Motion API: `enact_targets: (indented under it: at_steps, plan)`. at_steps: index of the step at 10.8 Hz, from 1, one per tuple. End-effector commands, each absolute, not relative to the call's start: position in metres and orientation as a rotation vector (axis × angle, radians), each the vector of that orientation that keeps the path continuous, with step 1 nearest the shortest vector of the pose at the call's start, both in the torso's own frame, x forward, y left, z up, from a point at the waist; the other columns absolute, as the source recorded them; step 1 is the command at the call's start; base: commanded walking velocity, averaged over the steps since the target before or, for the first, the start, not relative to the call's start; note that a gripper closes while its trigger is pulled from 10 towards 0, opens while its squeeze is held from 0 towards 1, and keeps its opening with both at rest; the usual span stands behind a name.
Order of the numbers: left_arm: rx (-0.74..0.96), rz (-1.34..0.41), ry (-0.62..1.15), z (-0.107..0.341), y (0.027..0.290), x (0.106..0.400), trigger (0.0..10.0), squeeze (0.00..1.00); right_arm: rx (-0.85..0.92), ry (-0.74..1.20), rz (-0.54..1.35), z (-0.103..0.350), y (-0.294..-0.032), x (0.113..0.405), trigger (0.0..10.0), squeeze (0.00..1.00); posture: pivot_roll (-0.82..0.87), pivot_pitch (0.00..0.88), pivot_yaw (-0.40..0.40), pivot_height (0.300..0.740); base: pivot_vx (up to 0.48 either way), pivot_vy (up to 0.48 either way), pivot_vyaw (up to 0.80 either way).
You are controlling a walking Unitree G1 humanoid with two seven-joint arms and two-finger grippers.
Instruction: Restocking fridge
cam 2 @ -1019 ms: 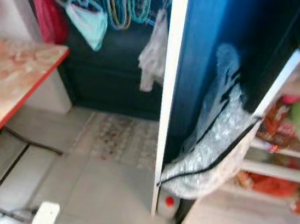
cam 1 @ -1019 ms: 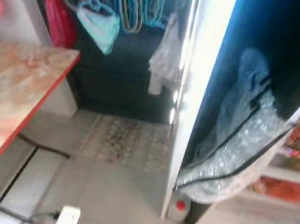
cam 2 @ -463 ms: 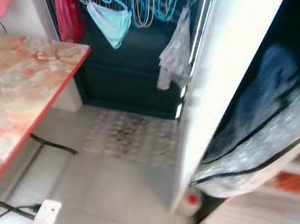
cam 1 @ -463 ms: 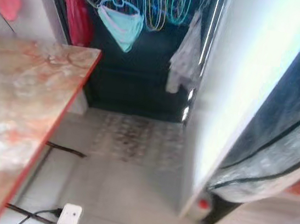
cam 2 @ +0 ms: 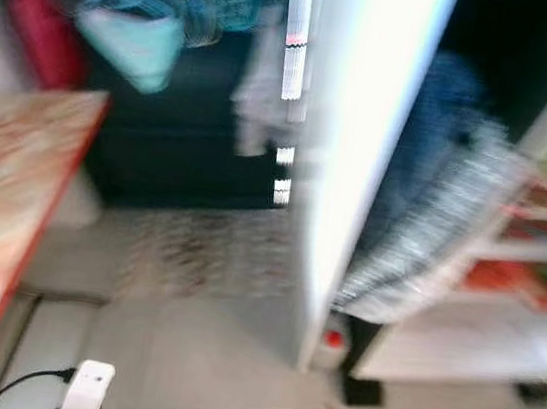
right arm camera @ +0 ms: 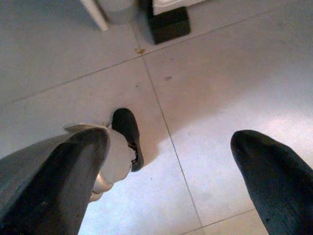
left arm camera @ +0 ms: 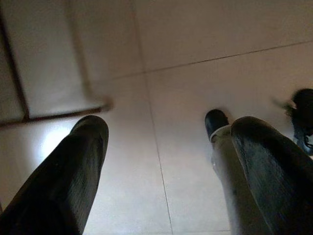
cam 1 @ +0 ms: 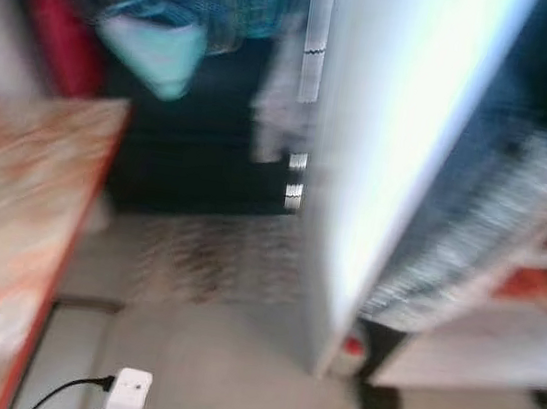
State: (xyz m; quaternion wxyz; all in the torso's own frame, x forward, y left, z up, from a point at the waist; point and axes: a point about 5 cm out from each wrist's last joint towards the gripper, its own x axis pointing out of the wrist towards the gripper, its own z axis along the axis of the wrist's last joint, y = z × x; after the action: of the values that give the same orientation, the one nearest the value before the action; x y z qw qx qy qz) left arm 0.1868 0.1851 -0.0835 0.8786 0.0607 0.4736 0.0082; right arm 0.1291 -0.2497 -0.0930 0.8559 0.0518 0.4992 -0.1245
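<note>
The open fridge stands to my right, its white door [cam 1: 404,131] edge-on in front of me. A silvery bubble-wrap sheet [cam 1: 472,231] hangs inside the door. The fridge shelves [cam 2: 546,200] hold red, orange and green food packs, blurred. Both arms hang idle at my sides. My left gripper [left arm camera: 171,132] is open over pale floor tiles, with nothing between its fingers. My right gripper [right arm camera: 171,142] is open too, above the tiles near the fridge's foot.
A marble-patterned table [cam 1: 10,210] with a red edge stands at my left. Hangers and cloths [cam 1: 178,10] hang at the back above a patterned mat [cam 1: 216,258]. A red-capped bottle [cam 1: 353,348] sits on the floor by the door. Tiled floor lies between table and fridge.
The whole picture has swung and blurred, so my head has turned right: the table shows less and the fridge shelves show more. Nothing in the scene itself has moved.
</note>
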Motion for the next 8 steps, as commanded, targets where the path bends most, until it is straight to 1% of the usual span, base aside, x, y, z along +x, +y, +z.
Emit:
enact_targets:
  at_steps: [1,4,6,8]
  plan:
    - [0.152,0.015,1.023,-0.0871,0.1906,0.1781,10.0,0.0,0.109,1.064,-0.258,-0.0945,-0.2482,0.1259,10.0,0.0,-0.08,0.076,0.096,0.74,0.0,0.0,-0.8]
    - [0.154,0.017,1.025,-0.0876,0.192,0.1765,10.0,0.0,0.107,1.07,-0.251,-0.0952,-0.2469,0.1251,10.0,0.0,-0.08,0.075,0.101,0.74,0.0,0.0,-0.8]
    - [0.163,0.008,1.031,-0.0882,0.1922,0.1753,10.0,0.0,0.105,1.07,-0.25,-0.0953,-0.2464,0.125,10.0,0.0,-0.09,0.066,0.107,0.74,0.0,0.441,-0.8]
    - [0.189,-0.005,1.032,-0.088,0.1929,0.1753,10.0,0.0,0.105,1.069,-0.249,-0.0954,-0.2457,0.1253,10.0,0.0,-0.09,0.055,0.111,0.74,0.0,0.0,-0.8]
